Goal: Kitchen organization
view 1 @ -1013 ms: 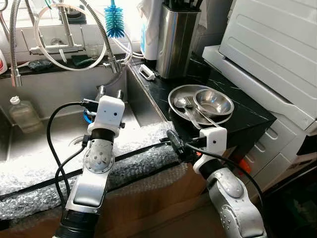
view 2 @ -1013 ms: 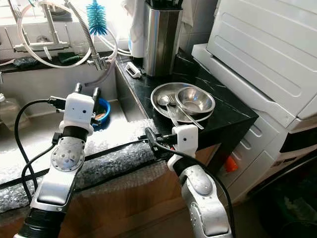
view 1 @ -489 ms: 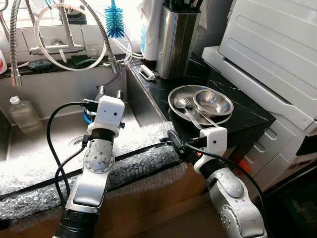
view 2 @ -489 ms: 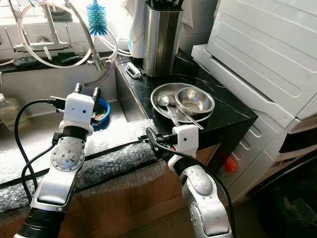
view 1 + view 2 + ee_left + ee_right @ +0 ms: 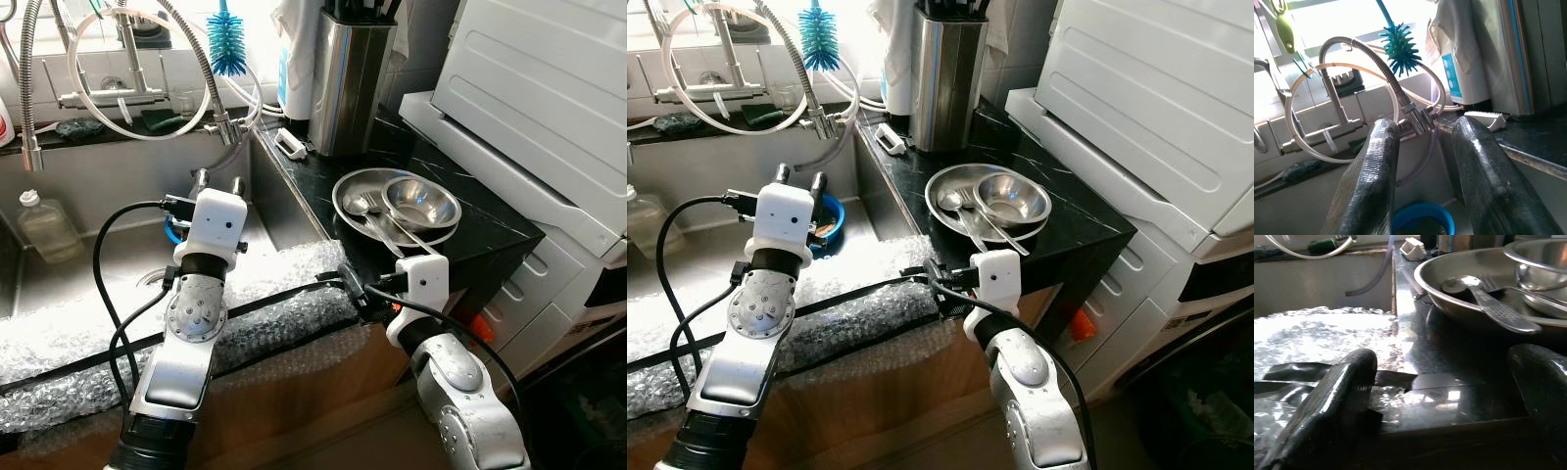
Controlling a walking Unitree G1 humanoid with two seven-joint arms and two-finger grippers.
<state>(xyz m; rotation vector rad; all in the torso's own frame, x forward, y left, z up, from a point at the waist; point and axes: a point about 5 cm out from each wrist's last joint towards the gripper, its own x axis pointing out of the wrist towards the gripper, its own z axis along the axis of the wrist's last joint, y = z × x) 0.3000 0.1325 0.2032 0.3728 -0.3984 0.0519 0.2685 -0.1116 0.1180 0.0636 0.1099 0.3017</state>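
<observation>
- Two grippers up, neither holding anything. Right gripper point(image 5: 933, 275) sits at the front edge of the black bench point(image 5: 490, 230), jaws spread wide; right wrist view shows bare bench top between the two fingers.
- Task's things, as I judge them: steel plate point(image 5: 358, 185) w/ small steel bowl point(image 5: 423, 203) sitting in it on its right part, spoon point(image 5: 366, 210) lying in the plate's left part, a 2nd utensil next to it under the bowl's edge.
- Key relation: plate lies straight ahead of the right jaws and a bit to the right, farther back on the bench, near but not touching. Spoon's long axis runs roughly front-to-back, handle end toward the robot, bowl end away.
- Right arm clearly nearer; plate is well apart from the left one.
- Left gripper point(image 5: 217, 182) hangs over the sink point(image 5: 118, 176), jaws open w/ a gap, pointing at the tap hose; blue cup point(image 5: 1422, 223) below and just beyond the fingertips in the sink.
- Judgement: next move likely a short reach fwd w/ right arm. The spoon handle presents end-on, so the jaws may need turning to close across it.
- Risk: plate rim is low and slick, jaws could push it back toward the knife block point(image 5: 349, 73) rather than grip.
</observation>
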